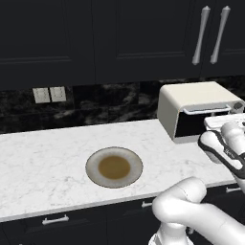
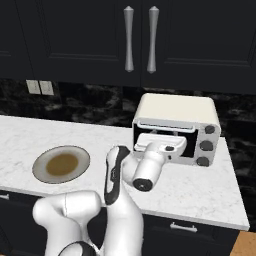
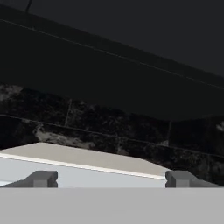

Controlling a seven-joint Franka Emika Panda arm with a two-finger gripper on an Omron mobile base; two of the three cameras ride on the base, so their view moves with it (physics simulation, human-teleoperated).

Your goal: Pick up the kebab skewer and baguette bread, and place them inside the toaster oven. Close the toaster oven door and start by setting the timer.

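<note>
Spread wide, the end effector (image 3: 111,179) is being held at the one toaster oven (image 2: 176,129), while one bare plate (image 1: 114,167) is being carried by the counter (image 1: 43,162).

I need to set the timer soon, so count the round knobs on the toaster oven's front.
3. All sit in a column on the right side of the toaster oven: top knob, middle knob, bottom knob. The arm covers part of the front, so more might be hidden.
</note>
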